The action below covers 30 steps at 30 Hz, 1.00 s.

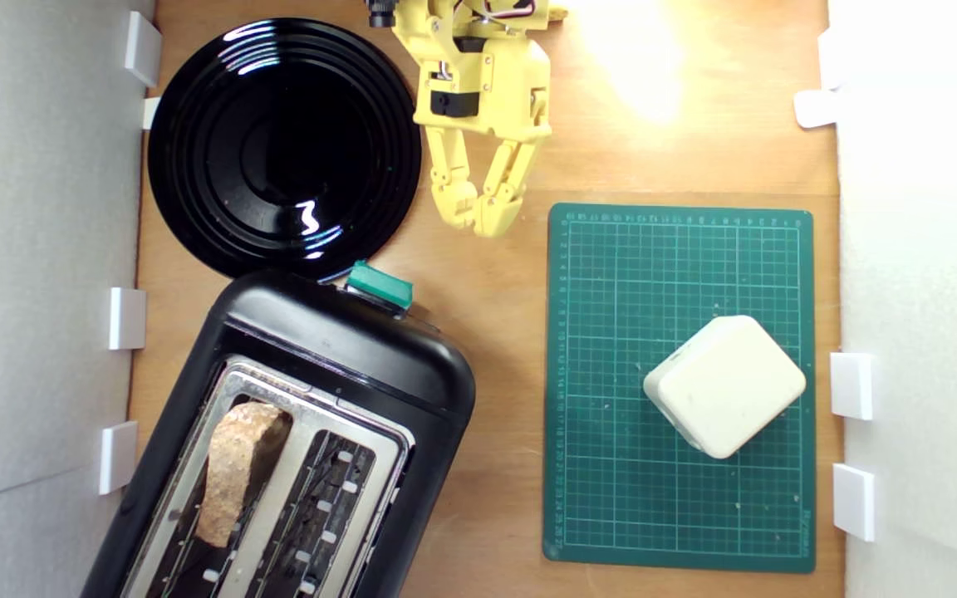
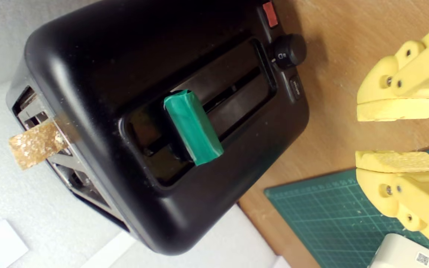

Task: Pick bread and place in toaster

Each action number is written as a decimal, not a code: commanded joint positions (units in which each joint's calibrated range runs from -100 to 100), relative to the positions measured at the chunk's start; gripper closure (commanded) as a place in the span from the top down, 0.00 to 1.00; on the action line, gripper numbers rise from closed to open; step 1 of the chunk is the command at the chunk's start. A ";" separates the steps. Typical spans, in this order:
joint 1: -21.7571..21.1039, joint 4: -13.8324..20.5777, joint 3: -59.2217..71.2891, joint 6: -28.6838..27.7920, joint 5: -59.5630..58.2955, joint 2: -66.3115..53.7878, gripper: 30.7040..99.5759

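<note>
The bread (image 1: 233, 469) stands upright in the toaster's slot nearer the exterior view's left, its brown crust sticking out above the silver top. In the wrist view the bread (image 2: 37, 143) pokes out of the far slot. The black toaster (image 1: 345, 349) sits at the lower left of the exterior view, with its green lever knob (image 1: 379, 285) facing the arm. The wrist view shows the toaster (image 2: 106, 74) end-on, the green knob (image 2: 194, 126) part-way along its track. My yellow gripper (image 1: 478, 218) hangs above bare wood beyond the lever. That gripper (image 2: 395, 136) is narrowly open and holds nothing.
A round black plate (image 1: 283, 145) lies beside the gripper at the exterior view's upper left. A green cutting mat (image 1: 678, 249) on the right carries a cream rounded block (image 1: 723, 384). White walls with small white brackets (image 1: 127, 318) border both sides of the wooden table.
</note>
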 commanded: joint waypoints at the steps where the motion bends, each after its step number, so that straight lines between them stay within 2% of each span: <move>1: 0.03 -0.13 1.61 0.15 0.13 -0.85 0.43; 15: 0.03 -0.31 7.15 0.15 0.73 -0.94 0.43; 21: -0.05 -1.94 7.15 0.46 6.79 -0.94 0.43; 30: 0.19 -4.75 7.33 -0.43 8.32 -0.94 0.41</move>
